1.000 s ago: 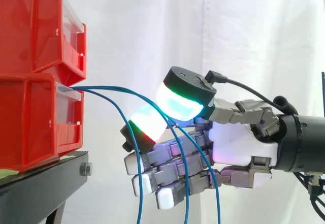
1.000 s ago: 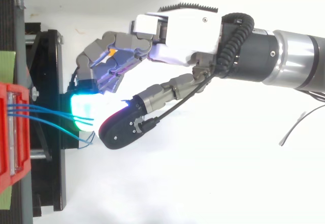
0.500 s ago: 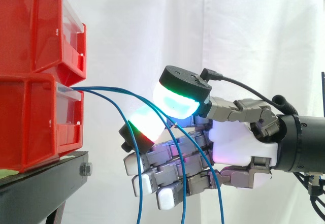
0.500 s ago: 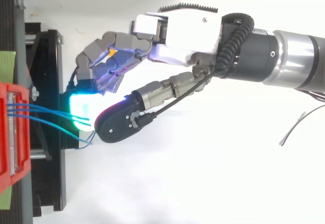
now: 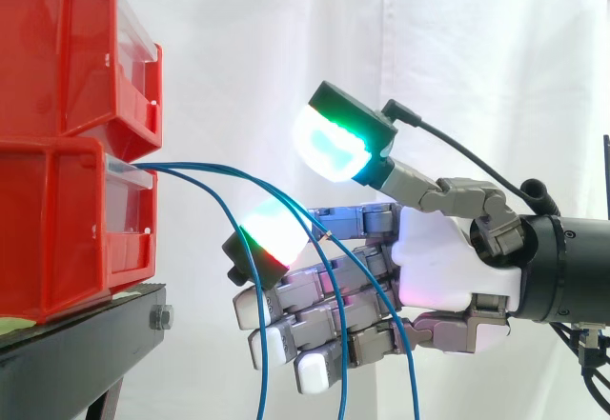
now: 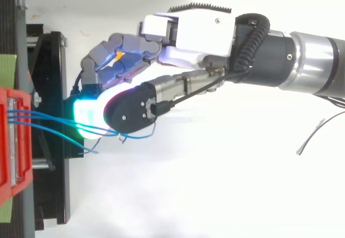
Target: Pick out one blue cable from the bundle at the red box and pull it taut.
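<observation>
The hand [image 5: 448, 268] reaches in from the right with its fingers pointing at the lower red bin [image 5: 67, 239], which sits just past the fingertips. An upper red bin [image 5: 67, 49] is stacked on it, and both rest on a black stand [image 5: 86, 344] below and ahead of the hand.

The hand is about half open. The thumb is raised well above the fingers, and its pad [image 5: 332, 142] glows green and cyan with clear air under it. The uppermost finger stretches forward, and its pad [image 5: 274, 237] glows green and red. The lower fingers lie partly curled beneath it, their tips glowing white. Nothing is pinched between the thumb and the fingers.

The blue cables [image 5: 262, 353] leave the front of the lower bin, arch towards the hand and then fall. One hangs down just ahead of the fingertips. The others cross the top of the uppermost finger's pad and trail down in front of the fingers and the palm.

In the top view the hand [image 6: 194, 33] comes in from the right. The cables [image 6: 21, 115] run from the red bin to the glowing pad beneath the thumb, and a short blue loop shows just beside the thumb tip. A white curtain [image 5: 286, 39] hangs behind the hand.
</observation>
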### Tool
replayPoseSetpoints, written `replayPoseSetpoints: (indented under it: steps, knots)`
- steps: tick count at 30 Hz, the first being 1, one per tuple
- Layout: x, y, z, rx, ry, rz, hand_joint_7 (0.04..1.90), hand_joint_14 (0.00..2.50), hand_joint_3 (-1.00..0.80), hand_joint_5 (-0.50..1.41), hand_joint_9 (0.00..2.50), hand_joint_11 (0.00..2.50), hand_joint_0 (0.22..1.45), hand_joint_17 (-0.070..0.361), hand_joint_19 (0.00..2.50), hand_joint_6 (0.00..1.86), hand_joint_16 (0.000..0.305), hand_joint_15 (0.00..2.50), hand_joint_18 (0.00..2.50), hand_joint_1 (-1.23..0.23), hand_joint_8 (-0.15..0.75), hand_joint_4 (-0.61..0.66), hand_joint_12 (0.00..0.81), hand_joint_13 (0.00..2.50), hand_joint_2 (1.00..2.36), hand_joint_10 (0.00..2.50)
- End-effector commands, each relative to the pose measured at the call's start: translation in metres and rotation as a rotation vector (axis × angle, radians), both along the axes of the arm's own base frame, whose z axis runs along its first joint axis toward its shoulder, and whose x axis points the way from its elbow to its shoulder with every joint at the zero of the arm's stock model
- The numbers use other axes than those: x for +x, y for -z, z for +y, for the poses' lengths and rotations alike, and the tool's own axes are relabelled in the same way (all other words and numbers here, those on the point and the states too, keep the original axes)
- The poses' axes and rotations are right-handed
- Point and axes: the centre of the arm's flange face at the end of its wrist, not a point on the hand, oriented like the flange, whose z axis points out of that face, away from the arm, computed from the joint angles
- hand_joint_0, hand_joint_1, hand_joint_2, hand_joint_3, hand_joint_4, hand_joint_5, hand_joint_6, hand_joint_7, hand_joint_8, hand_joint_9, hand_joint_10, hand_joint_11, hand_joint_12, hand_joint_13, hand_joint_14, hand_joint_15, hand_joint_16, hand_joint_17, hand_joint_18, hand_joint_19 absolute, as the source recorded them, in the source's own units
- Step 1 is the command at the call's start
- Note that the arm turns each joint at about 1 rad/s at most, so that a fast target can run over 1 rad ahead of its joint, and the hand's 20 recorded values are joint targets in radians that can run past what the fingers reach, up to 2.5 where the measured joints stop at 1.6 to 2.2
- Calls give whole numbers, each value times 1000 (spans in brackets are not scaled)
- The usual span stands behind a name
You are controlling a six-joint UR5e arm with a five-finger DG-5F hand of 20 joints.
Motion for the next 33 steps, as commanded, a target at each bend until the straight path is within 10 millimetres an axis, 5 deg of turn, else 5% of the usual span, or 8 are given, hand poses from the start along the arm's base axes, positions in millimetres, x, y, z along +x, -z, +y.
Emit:
replayPoseSetpoints:
  steps: [1, 6, 13, 17, 21, 33]
  knots:
    - [0, 0, 0, 0, -1, 0, 861, 19, -500, -205, 735, 638, 442, 126, 559, 866, 56, 515, 756, -575, 303, 136, 387, 777, 1000, 21]
    - [0, 0, 1, 0, -1, 0, 897, 19, -500, -212, 730, 652, 552, 106, 543, 895, 47, 513, 738, -798, 259, 79, 332, 775, 1000, 21]
    - [0, 0, 0, 0, -1, 0, 1023, 21, -406, -229, 722, 659, 677, 101, 530, 916, 45, 517, 756, -823, 243, 13, 316, 785, 1010, 23]
    - [0, 0, 1, 0, -2, 0, 1145, 20, -283, -240, 722, 656, 666, 101, 535, 925, 45, 524, 760, -790, 247, 9, 319, 793, 1020, 23]
    - [0, -1, 0, 0, 1, -2, 968, 21, -170, -247, 718, 656, 625, 105, 572, 911, 47, 540, 752, -669, 254, 47, 331, 793, 1025, 22]
    - [0, 0, 1, 0, -2, 0, 951, 21, -160, -236, 704, 652, 600, 110, 615, 861, 49, 550, 692, -495, 268, 65, 353, 767, 1020, 21]
